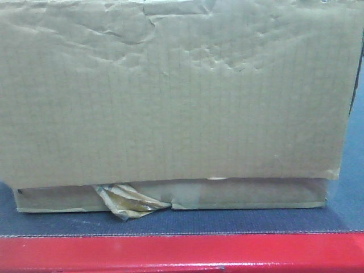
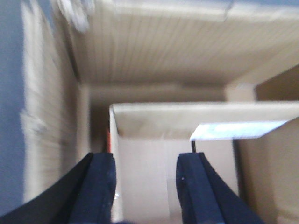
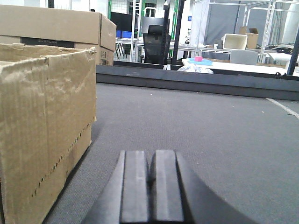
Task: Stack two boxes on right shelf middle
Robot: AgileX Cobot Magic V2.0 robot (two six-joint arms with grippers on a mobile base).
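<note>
Tall open box, front flap hanging down, on the grey platform (image 1: 239,222).
My left claw (image 2: 145,186) faces cardboard close up, jaws wide apart, a flap edge between them. My right claw (image 3: 150,168) lies level, low over the platform, jaws pressed together, holding nothing.

Front cam hugs the tall brown cardboard box (image 1: 170,96); left wrist looks inside it, right wrist low beside it.
</note>
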